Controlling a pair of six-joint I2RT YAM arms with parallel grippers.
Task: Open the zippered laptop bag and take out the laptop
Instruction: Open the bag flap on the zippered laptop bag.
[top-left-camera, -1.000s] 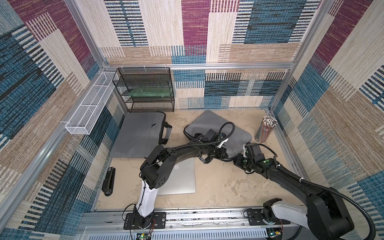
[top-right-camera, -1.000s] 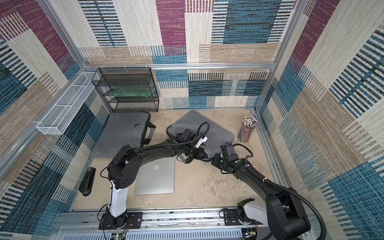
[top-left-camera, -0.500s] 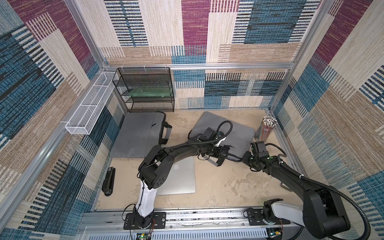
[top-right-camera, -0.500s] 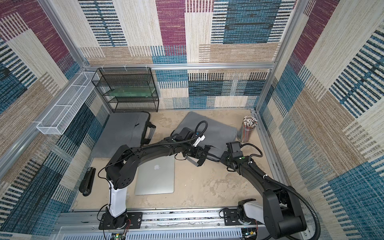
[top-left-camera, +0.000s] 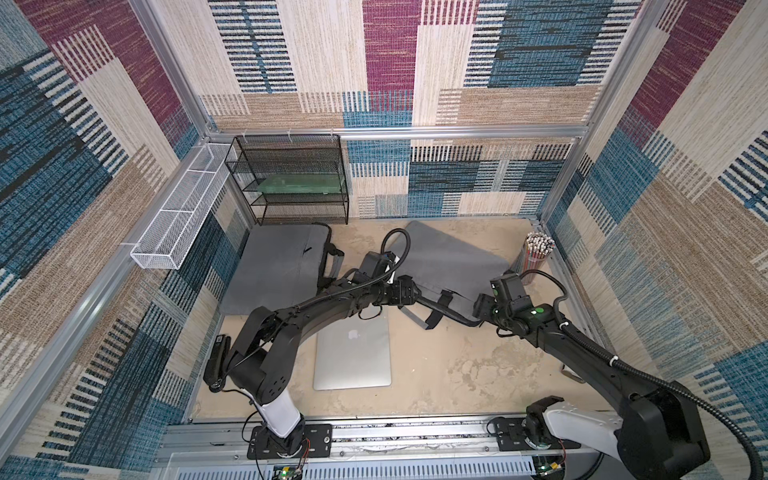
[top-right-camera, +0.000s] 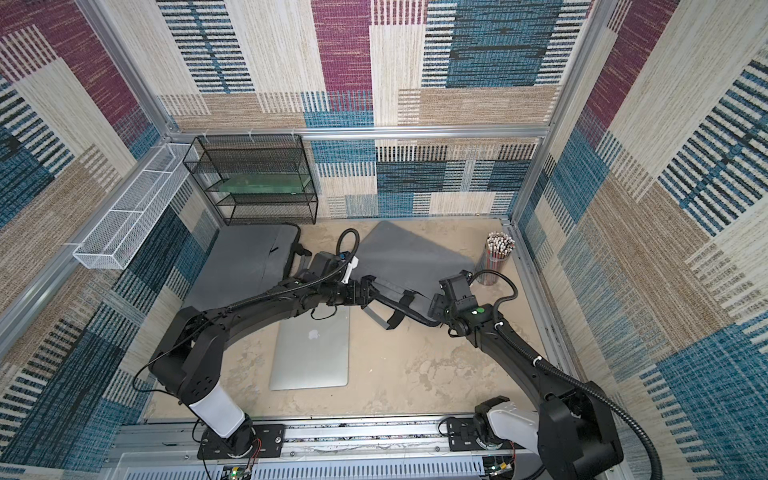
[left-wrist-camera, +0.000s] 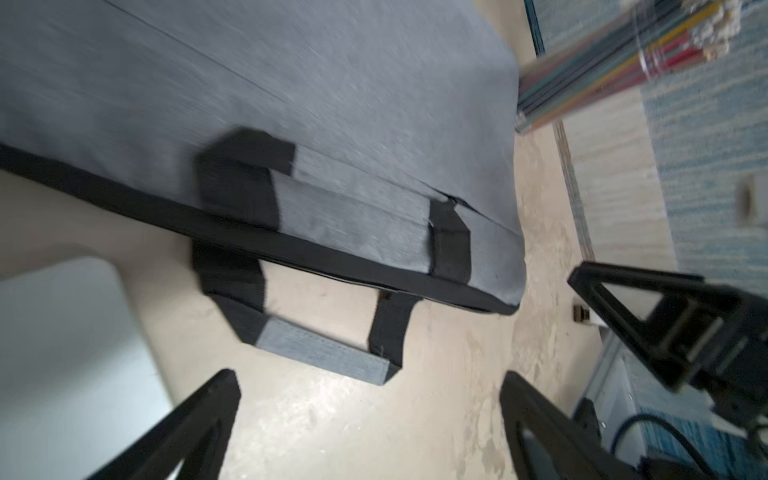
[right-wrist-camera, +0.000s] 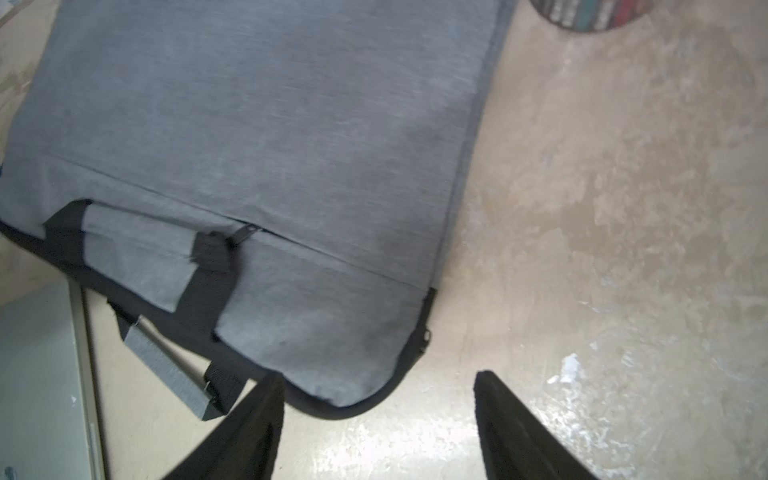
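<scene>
Within the last second both grips have let go: the left fingers (left-wrist-camera: 199, 424) now stand wide apart over the handle (left-wrist-camera: 324, 357) of the grey laptop bag (top-left-camera: 453, 262), and the right fingers (right-wrist-camera: 249, 432) are spread at its near right corner, holding nothing. The bag has slid slightly right and lies flat, far right of centre. The silver laptop (top-left-camera: 353, 353) lies closed, near centre on the mottled tan surface (top-left-camera: 457, 374). A second grey bag (top-left-camera: 278, 266) lies far left before a black mesh rack (top-left-camera: 291, 178), and a pencil cup (top-left-camera: 536, 257) stands far right, between patchwork woven walls (top-left-camera: 386, 62)

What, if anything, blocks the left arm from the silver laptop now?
Probably nothing, so yes: the laptop lies bare on the table, partly under the left arm, and the left end effector is open and empty.
</scene>
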